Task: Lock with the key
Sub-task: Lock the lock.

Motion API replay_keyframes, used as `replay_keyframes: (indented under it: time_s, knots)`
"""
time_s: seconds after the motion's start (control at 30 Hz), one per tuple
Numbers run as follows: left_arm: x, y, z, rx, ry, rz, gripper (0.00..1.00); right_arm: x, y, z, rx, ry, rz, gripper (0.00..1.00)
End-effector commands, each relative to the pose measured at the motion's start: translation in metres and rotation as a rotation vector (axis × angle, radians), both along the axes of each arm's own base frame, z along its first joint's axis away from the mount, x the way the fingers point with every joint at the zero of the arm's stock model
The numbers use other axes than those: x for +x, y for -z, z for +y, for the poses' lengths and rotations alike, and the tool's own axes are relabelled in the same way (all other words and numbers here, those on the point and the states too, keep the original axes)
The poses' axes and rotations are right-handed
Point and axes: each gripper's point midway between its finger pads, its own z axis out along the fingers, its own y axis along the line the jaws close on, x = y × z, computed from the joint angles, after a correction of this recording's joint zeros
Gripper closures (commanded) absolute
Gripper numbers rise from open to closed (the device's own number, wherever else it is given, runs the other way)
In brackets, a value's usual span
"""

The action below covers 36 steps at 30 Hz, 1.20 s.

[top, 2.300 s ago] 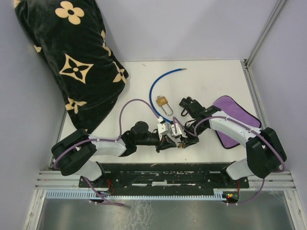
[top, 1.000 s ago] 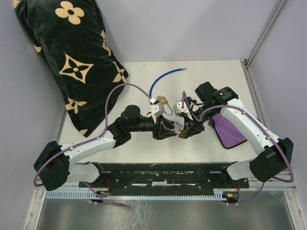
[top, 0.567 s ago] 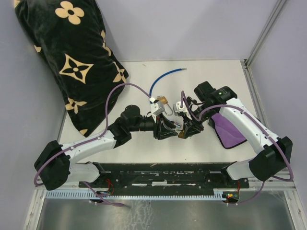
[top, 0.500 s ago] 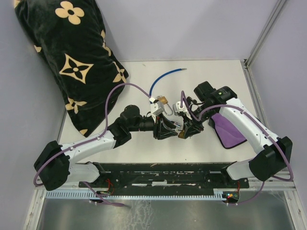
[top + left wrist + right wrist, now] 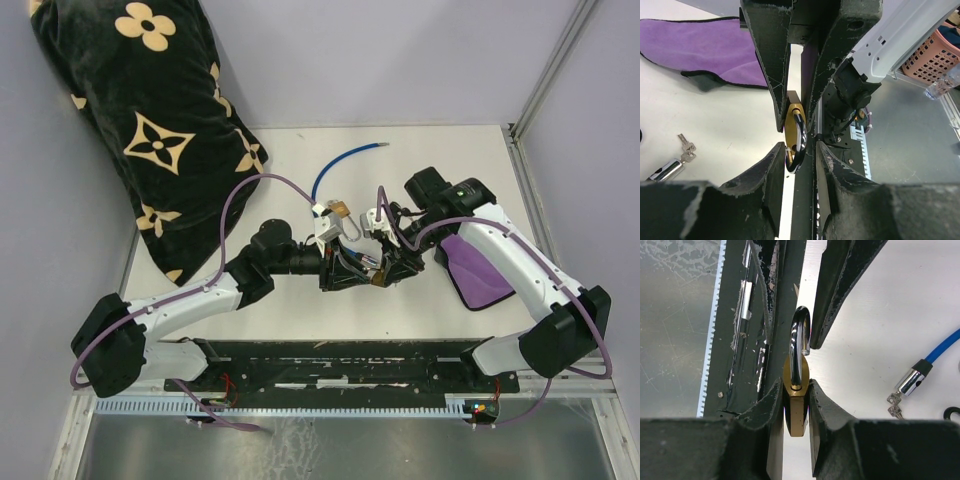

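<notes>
Clamping the brass padlock (image 5: 796, 417) by its body high above the tabletop (image 5: 440, 170), the right gripper (image 5: 795, 390) has kept its jaws as they were. The left gripper (image 5: 799, 150) has opened its jaws around the shackle (image 5: 799, 131); whether they press it I cannot tell. Farther off, the key (image 5: 894, 402) lies by the blue cable (image 5: 335, 165).

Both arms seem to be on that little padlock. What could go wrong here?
The padlock is pinched by its narrow brass body in the right jaws; pushing the shackle with the left jaws could twist it loose. The keys lie on the table, so one arm must let go to fetch them, and the padlock may slip.
</notes>
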Motion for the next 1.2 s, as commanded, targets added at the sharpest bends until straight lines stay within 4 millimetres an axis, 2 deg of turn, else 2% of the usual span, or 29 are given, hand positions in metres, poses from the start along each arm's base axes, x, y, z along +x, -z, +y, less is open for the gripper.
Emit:
replay_keyframes:
  time_s: [0.0,0.27,0.43,0.5,0.57,0.67,0.7,0.8,0.87,0.97,1.07,1.13,1.17]
  knots:
    - [-0.003,-0.025,-0.005,-0.046,0.035,-0.023,0.62,0.004,-0.020,0.010,0.061,-0.007,-0.027,0.98]
    - [-0.003,-0.031,-0.006,-0.072,0.031,-0.015,0.62,0.002,-0.019,0.009,0.059,-0.012,-0.019,0.98]
    - [-0.001,-0.029,-0.009,-0.068,0.029,0.001,0.69,0.001,-0.019,0.009,0.057,-0.013,-0.019,0.98]
    - [-0.002,-0.030,-0.010,-0.069,0.035,0.007,0.75,0.001,-0.018,0.009,0.054,-0.014,-0.021,0.98]
    - [-0.003,-0.033,-0.011,-0.075,0.046,0.006,0.94,0.002,-0.018,0.008,0.051,-0.014,-0.024,0.98]
    - [-0.001,-0.038,-0.011,-0.096,0.023,0.003,0.97,0.004,-0.020,0.009,0.053,-0.005,-0.034,0.96]
    - [-0.001,-0.041,-0.009,-0.108,0.011,-0.001,0.97,0.004,-0.022,0.009,0.055,0.005,-0.035,0.93]
    - [0.002,-0.052,-0.002,-0.153,-0.040,-0.025,0.97,0.009,-0.033,0.006,0.070,0.038,-0.045,0.70]
    - [0.002,-0.062,0.004,-0.191,-0.069,-0.046,0.97,0.017,-0.050,0.003,0.114,0.081,-0.059,0.54]
    - [0.002,-0.078,0.014,-0.237,-0.116,-0.083,0.97,0.024,-0.083,-0.005,0.204,0.142,-0.077,0.37]
    - [0.004,-0.102,0.027,-0.301,-0.174,-0.142,0.97,0.024,-0.122,-0.004,0.324,0.175,-0.089,0.30]
    - [0.006,-0.118,0.035,-0.350,-0.216,-0.173,0.97,0.026,-0.146,0.002,0.427,0.198,-0.070,0.27]
    - [0.009,-0.126,0.038,-0.377,-0.240,-0.180,0.97,0.030,-0.155,0.006,0.473,0.214,-0.060,0.23]
